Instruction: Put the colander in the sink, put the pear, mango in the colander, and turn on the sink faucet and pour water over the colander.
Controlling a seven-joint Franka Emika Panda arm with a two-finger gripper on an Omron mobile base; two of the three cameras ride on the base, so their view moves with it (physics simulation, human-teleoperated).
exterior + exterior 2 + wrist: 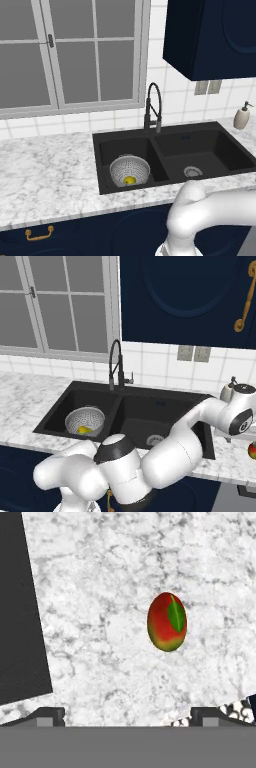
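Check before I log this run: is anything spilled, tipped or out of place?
Nothing stands out. The colander sits upright in the sink holding a yellow fruit; the mango lies intact on the counter.

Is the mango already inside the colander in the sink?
No, the mango lies on the marble counter under the gripper, while the colander in the sink holds only a yellow fruit.

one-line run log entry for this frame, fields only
colander: in sink left basin, yellow fruit inside | mango: on counter, ungrasped | gripper: open above mango | faucet: no water visible
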